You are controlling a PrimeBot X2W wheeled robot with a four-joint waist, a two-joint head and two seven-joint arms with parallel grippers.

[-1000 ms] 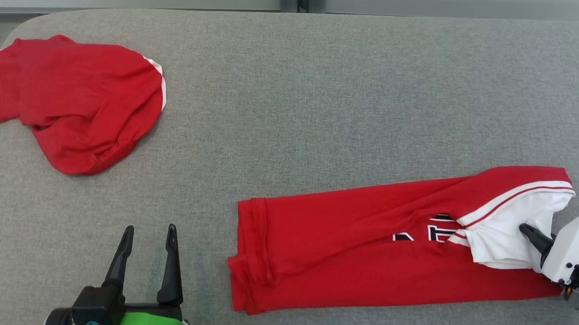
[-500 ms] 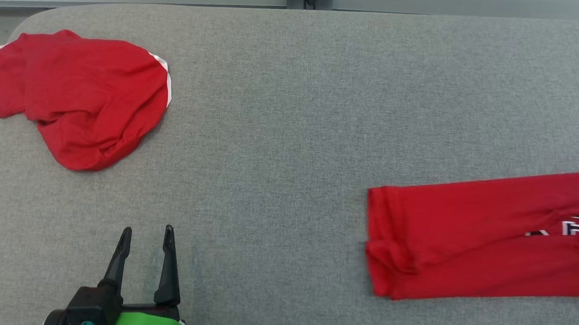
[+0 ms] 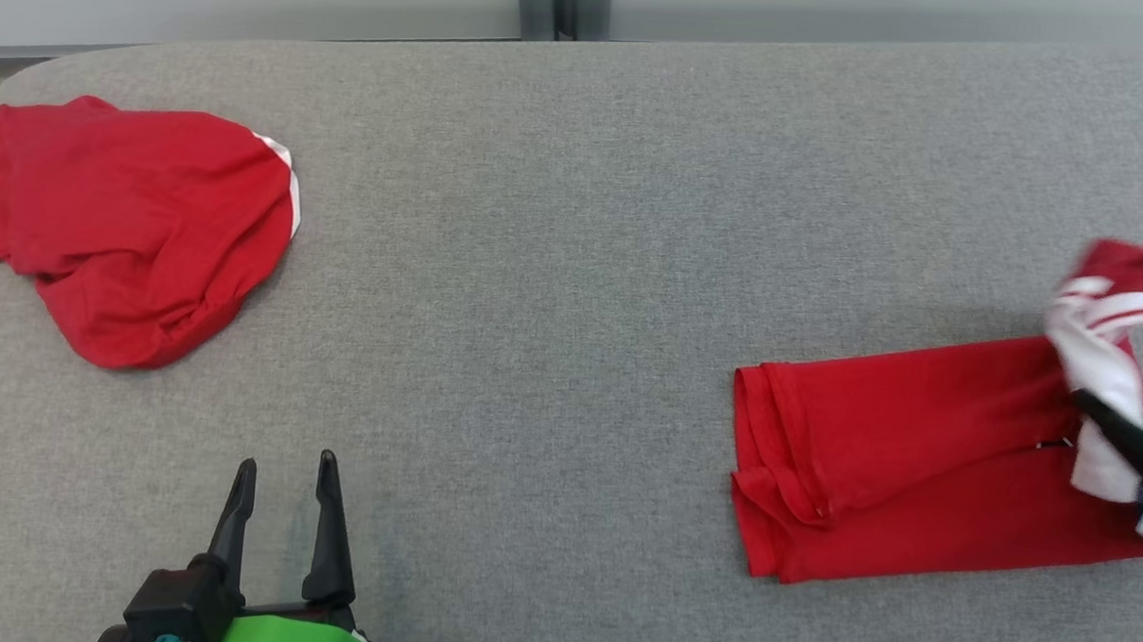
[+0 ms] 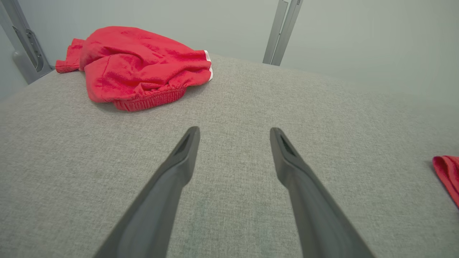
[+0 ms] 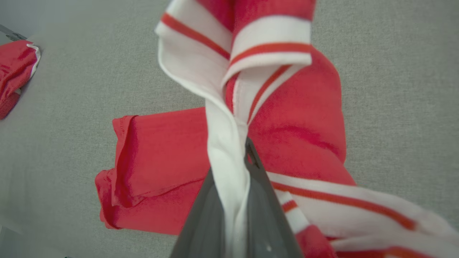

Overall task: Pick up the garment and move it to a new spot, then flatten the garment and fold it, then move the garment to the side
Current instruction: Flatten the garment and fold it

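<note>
Two right fingers (image 5: pixel 267 211) pinching white trim (image 5: pixel 222 150) of garment (image 3: pixel 917 447) (that end raised), left fingers (image 4: pixel 179 168) spread.

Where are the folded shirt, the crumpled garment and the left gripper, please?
Folded shirt (image 3: pixel 917 457): head view, its red body.
Crumpled garment (image 3: pixel 136 230): head view, its middle.
Left gripper (image 3: pixel 287 460): head view, midway between its fingertips.

High head, close right wrist; common garment (image 3: pixel 917 457)

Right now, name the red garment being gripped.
The long folded garment on the right: the right gripper pinches its white trim. The crumpled one lies free.
</note>
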